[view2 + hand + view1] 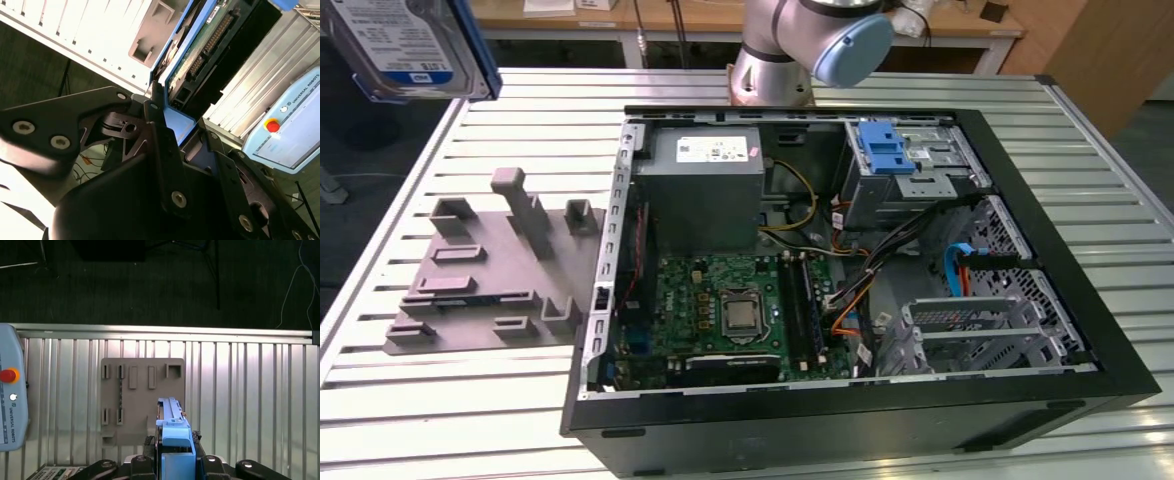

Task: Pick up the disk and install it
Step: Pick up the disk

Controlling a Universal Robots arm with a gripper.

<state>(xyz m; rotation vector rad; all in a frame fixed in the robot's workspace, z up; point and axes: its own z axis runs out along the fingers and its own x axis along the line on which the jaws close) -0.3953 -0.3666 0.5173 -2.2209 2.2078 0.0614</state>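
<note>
We see the tool (175,462) closed on the disk (172,427), its black fingers (155,107) clamped on the blue bracket at one end. In the first wrist view the disk is edge-on, hanging over the grey fixture plate (142,390) and well apart from it. In the exterior view the disk (407,45) sits high in the view's left corner, cut by the frame edge and well above the tabletop (494,120). Its blue-and-white label faces us.

The slatted tabletop has bare strips around the fixture plate (487,270) and out to its edges. The computer case (854,425) lies open just beside the plate, on the exterior view's right. Its black rim runs around the motherboard (727,310) and a grey power supply box (700,190) with a white sticker. The drive cage (914,165) with a blue latch sits in the case's far corner, toward the exterior view's right, with cables between it and the motherboard. The arm (794,45) rises behind the case's far edge.

A teach pendant (10,390) with a red button lies on the tabletop at its edge, apart from the plate. It carries print, as does the white sticker.
</note>
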